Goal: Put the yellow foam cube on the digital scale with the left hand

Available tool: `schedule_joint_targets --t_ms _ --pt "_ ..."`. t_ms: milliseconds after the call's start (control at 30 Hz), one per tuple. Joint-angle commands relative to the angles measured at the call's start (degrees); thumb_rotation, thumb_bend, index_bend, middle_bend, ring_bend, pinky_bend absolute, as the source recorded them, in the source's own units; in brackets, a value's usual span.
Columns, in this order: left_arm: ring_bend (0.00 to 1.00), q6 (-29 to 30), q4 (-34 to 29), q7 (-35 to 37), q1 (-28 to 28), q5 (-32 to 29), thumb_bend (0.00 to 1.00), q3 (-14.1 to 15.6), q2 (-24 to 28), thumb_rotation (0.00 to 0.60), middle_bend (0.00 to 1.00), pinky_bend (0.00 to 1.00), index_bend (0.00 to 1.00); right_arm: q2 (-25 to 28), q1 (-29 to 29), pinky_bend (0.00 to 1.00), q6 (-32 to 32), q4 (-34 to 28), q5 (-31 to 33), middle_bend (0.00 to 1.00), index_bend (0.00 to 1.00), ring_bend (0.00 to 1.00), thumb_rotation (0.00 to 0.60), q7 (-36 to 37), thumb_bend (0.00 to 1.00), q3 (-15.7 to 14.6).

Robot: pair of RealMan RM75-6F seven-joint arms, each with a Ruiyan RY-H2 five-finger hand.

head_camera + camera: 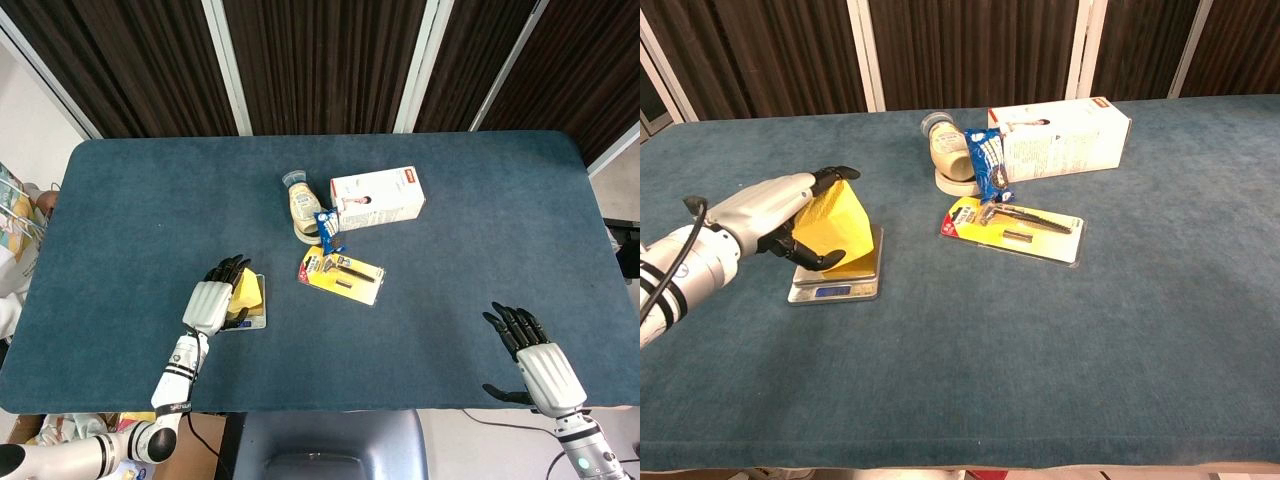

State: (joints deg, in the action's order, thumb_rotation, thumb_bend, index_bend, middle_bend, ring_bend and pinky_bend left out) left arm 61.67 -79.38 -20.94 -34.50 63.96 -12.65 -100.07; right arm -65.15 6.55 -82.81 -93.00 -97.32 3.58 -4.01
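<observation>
**On the scale, cube in the left hand's grasp**

At the near left of the worktop (1160, 330), the left hand (775, 215) reached in from the left edge, forearm low, its fingers wrapped around the yellow foam cube (837, 228). The cube sat tilted on the digital scale (835, 288), its lower edge touching the platform. At the near right edge, in the head view, the right hand (530, 350) held nothing, fingers spread and pointing toward the far side.
</observation>
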Motion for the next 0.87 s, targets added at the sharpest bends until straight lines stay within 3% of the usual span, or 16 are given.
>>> schedule_joint_targets --t_ms 33,300,400,467,533,633,733,867 --pt "0.0 0.31 -2.6 -0.45 0.26 0.35 0.32 0.75 1.63 0.6 0.0 0.17 0.0 -0.07 0.01 0.0 0.06 0.1 0.15 0.0 0.0 0.0 0.6 -0.11 0.23 0.08" --pt "0.0 6.14 -9.75 1.14 3.05 7.36 0.32 3.52 7.43 0.6 0.0 0.13 0.0 -0.29 0.08 0.0 0.44 -0.16 -0.1 0.0 0.0 0.0 0.6 -0.88 0.23 -0.13" --pt "0.0 11.68 -13.37 4.46 6.93 14.22 0.31 7.34 13.6 0.6 0.0 0.1 0.0 -0.13 -0.14 0.0 -0.1 -0.21 -0.35 0.0 0.0 0.0 0.6 -0.77 0.23 -0.21" --pt "0.0 16.33 -14.46 11.09 10.76 21.58 0.31 12.36 20.61 0.6 0.0 0.09 0.0 0.01 -0.55 0.0 -0.28 -0.43 0.45 0.0 0.0 0.0 0.6 -1.27 0.23 -0.08" --pt "0.0 19.56 -13.56 19.06 14.63 24.76 0.32 16.79 27.12 0.6 0.0 0.08 0.0 0.15 -0.85 0.0 0.82 -1.1 2.72 0.0 0.0 0.0 0.6 -3.73 0.23 0.22" --pt "0.0 24.87 -9.01 26.92 19.48 27.16 0.33 20.11 31.07 0.6 0.0 0.05 0.0 0.21 -0.61 0.0 3.5 -3.08 6.09 0.0 0.0 0.0 0.6 -8.08 0.23 0.68" --pt "0.0 30.99 -0.89 32.48 23.58 27.81 0.34 19.81 28.9 0.6 0.0 0.03 0.0 0.11 -0.99 0.0 2.82 -4.07 5.89 0.0 0.0 0.0 0.6 -9.28 0.23 0.71" --pt "0.0 30.69 2.67 35.77 23.92 27.34 0.35 18.53 28.11 0.6 0.0 0.03 0.0 -1.13 -1.79 0.0 1.4 -4.0 6.6 0.0 0.0 0.0 0.6 -11.19 0.23 1.36"
